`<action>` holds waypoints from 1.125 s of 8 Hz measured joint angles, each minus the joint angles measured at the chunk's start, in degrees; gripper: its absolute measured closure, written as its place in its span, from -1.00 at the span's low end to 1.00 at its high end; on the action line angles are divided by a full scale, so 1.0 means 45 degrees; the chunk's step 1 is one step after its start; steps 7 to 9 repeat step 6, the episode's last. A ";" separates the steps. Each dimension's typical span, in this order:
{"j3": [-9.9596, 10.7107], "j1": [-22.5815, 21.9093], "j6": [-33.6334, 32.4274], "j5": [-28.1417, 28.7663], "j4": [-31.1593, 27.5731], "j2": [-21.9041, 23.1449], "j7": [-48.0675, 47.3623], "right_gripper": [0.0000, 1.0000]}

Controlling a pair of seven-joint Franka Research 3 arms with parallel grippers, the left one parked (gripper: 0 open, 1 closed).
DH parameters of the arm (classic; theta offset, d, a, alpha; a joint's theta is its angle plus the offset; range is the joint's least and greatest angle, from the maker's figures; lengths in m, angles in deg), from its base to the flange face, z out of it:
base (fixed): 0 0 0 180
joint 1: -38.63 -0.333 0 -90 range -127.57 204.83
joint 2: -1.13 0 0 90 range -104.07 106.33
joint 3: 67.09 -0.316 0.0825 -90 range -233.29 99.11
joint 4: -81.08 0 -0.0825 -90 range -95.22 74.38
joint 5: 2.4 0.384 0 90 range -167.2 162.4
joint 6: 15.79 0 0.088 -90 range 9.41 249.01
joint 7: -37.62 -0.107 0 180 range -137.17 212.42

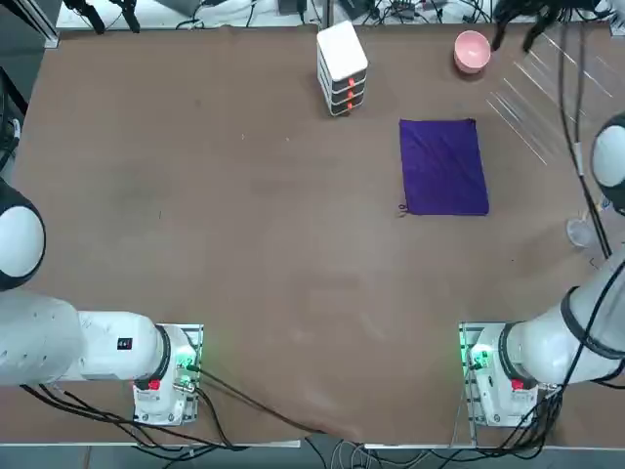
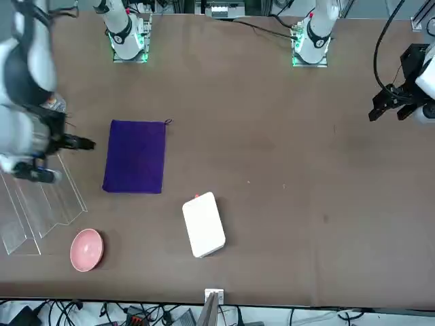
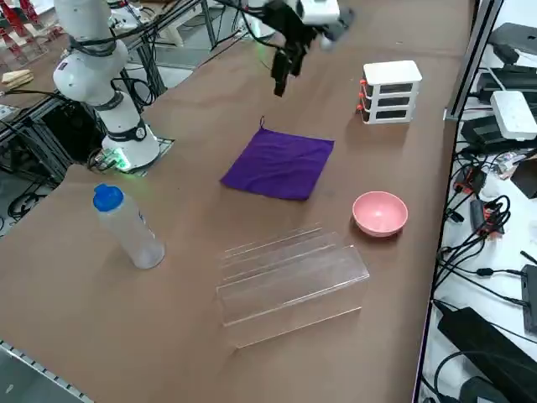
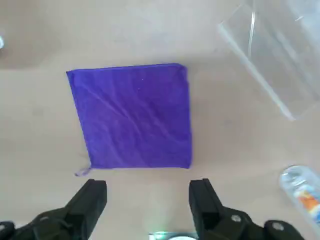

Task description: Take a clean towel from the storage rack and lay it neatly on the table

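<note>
status: towel (image 2: 135, 157) flat on table (image 2: 272, 176), upper left of front view | right gripper (image 2: 76, 160): open, left of frame, unloaded | remaining: arm retreat only (placement judged complete)

"Can you read any words or numbers on anything?"

"No, I can't. The bottle (image 4: 304, 195) has a label with orange and blue on it, but the letters are too blurry."

"What about the white robot arm (image 1: 107, 344)?"

"It has a little dark square on it. That's too small to read too."
</note>
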 joint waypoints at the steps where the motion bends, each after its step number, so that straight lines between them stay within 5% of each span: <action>1: -0.0239 0.0468 -0.0145 -0.0689 -0.0287 0.0863 0.0808 -1.00; 4: -0.1542 0.1434 0.0959 -0.1480 -0.2170 0.3147 0.1040 -1.00; 6: -0.1724 0.1412 0.2209 -0.1447 -0.3385 0.3640 0.0915 -1.00; 9: -0.1724 0.1412 0.2209 -0.1447 -0.3385 0.3640 0.0915 -1.00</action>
